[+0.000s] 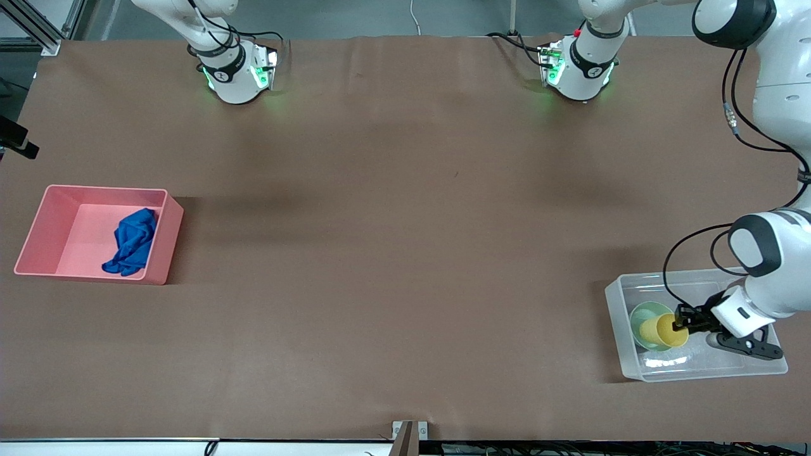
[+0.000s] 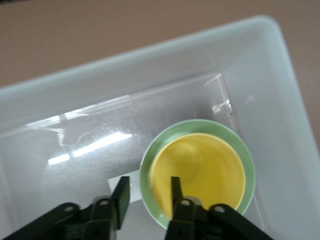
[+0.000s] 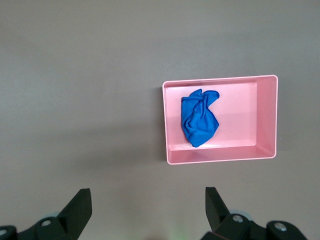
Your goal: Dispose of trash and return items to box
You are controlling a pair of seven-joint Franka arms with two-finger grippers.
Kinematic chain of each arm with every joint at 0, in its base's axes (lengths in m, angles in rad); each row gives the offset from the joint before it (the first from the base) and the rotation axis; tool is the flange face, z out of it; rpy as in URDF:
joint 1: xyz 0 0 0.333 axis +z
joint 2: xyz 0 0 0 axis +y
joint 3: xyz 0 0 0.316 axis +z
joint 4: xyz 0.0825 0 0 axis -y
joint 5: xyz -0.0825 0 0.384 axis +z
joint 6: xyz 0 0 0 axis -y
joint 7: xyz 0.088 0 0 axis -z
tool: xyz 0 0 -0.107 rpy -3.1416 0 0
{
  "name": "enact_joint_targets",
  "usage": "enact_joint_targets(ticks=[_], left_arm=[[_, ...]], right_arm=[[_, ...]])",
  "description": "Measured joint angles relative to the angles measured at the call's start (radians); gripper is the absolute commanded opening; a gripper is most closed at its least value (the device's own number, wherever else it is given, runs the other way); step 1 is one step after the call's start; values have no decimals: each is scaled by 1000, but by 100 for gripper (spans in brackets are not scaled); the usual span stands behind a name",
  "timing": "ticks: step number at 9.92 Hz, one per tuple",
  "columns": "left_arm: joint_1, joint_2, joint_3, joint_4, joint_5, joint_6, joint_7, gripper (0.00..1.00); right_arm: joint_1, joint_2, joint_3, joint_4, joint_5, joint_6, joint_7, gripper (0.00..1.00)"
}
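— Where are our things?

— The yellow cup (image 1: 663, 330) sits in the green bowl (image 1: 644, 320), and both are in the clear box (image 1: 624, 292) at the lower right of the front view. The blue rag (image 1: 132, 242) lies in the pink bin (image 1: 161, 247) at the middle left.

— What are our claws doing?

— Our left gripper (image 2: 148, 192) is down in the box. Its fingers are a little apart, one inside the cup and one outside, around the cup's wall. We cannot tell if they press on it. Our right gripper (image 3: 147, 206) waits high over the table, spread wide, holding nothing.

— How will the cup feel?

— Light and stiff, we think, and a bit slippery. The thin rim is the best place to hold. The bowl looks light too, and its rim (image 2: 246, 162) sticks out around the cup, so we could pinch there.

— And the rag?

— Soft and floppy. Any fold would do.

— Is there room to move?

— The box walls are close to the left gripper, so straight up looks safest. The brown table (image 1: 405, 221) in the middle is wide and bare.
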Motion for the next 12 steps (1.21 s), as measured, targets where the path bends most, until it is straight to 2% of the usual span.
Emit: enact_joint_targets(ticks=[3, 5, 8, 10, 12], left_arm=[[-29, -201, -8, 7, 0, -186, -3, 100], [-120, -371, 23, -26, 1, -338, -60, 100], [-330, -618, 193, -145, 0, -473, -129, 100], [-441, -733, 296, -184, -43, -568, -156, 100], [-470, -800, 326, -164, -59, -695, -189, 100]], right_arm=[[0, 0, 0, 0, 0, 0, 0, 100], [0, 0, 0, 0, 0, 0, 0, 100], [0, 0, 0, -1, 0, 0, 0, 100], [0, 1, 0, -1, 0, 0, 0, 100], [0, 1, 0, 0, 0, 0, 0, 100]])
